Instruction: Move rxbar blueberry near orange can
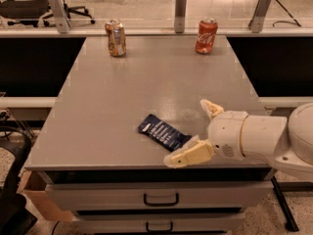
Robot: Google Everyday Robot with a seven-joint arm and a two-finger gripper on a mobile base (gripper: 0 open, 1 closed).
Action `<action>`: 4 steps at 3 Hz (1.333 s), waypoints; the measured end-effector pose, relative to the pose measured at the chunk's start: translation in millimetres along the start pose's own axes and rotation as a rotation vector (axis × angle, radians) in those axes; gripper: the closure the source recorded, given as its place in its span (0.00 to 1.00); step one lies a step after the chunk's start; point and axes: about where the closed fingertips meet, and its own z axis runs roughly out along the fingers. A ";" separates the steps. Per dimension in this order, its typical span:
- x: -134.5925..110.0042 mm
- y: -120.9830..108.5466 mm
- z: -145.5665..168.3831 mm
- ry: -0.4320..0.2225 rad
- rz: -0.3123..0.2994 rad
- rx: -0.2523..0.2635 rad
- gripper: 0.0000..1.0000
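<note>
gripper (188, 132) spread open, rxbar blueberry (162, 131) flat, right end just between the jaws
</note>
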 end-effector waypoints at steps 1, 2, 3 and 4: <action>-4.9 5.4 10.0 -0.018 -0.012 -0.021 0.00; -12.5 8.9 18.1 -0.024 -0.030 -0.007 0.00; -13.1 7.6 25.9 -0.028 -0.027 0.024 0.00; -8.6 6.2 34.5 -0.018 -0.019 0.037 0.00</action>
